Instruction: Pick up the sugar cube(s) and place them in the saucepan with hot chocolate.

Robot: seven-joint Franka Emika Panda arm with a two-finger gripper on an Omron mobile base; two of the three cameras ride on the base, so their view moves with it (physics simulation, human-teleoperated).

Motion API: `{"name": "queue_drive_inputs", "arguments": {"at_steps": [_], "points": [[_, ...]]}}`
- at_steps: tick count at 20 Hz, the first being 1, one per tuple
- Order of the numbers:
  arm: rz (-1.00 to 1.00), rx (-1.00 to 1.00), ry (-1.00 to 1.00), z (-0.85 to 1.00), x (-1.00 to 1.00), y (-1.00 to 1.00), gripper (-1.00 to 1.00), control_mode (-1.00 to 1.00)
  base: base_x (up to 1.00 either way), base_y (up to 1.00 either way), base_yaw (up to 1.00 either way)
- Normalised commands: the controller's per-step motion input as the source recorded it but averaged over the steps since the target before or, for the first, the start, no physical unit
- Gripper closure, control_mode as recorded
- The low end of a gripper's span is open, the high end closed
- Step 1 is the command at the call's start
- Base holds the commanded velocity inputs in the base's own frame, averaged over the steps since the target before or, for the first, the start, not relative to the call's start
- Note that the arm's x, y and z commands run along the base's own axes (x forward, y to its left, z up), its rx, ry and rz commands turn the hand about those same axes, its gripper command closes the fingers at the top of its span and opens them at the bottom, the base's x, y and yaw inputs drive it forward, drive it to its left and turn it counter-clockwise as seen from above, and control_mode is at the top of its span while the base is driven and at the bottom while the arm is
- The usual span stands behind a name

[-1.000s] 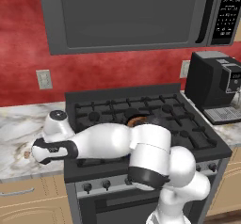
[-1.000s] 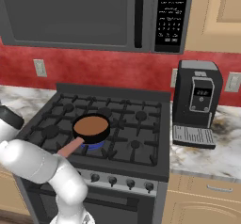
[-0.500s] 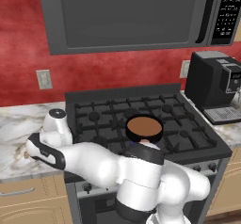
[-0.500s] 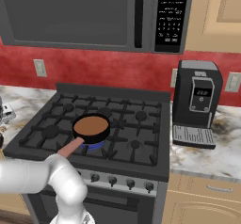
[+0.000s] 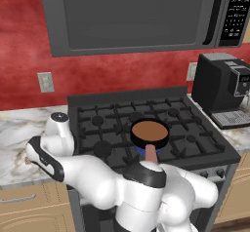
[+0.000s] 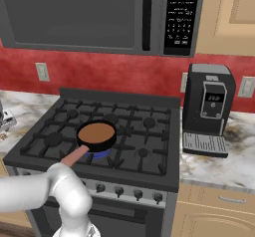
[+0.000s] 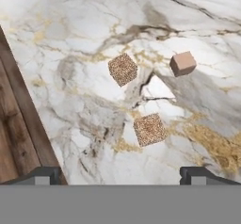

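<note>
Arm swung further left since earlier, off stove; gripper [image 7: 120, 173] spread wide over marble counter [image 7: 70, 39]. Nearest sugar cube [image 7: 149, 129] at 12 o'clock, two more cubes [image 7: 123, 69] beyond; saucepan [image 5: 149, 133] w/ cocoa awaits. Pick imminent.

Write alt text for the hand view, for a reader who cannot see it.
Three small sugar cubes lie apart on a white marble counter veined grey and gold, seen from above. Two are speckled tan and the third, farthest from the camera, is smooth pinkish brown. The open gripper shows its two dark tips at the bottom, and wood floor runs along the left edge.

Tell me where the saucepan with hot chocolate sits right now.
The saucepan with hot chocolate sits on the stove's front-centre burner, handle pointing toward the robot, left of the coffee machine.
</note>
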Motion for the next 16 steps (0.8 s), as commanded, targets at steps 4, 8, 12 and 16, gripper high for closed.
{"name": "queue_drive_inputs", "arguments": {"at_steps": [4,8,12,16], "points": [[0.09,-0.08,0.0,0.0,0.0,0.0,-1.0,-1.0,0.0,0.0,0.0],[0.08,-0.04,0.0,0.0,0.05,0.0,-1.0,-1.0,0.0,0.0,0.0],[0.05,-0.01,0.0,0.0,0.17,0.0,-1.0,-1.0,0.0,0.0,0.0],[0.03,0.0,0.0,-0.05,0.24,0.0,-1.0,-1.0,0.0,0.0,0.0]]}}
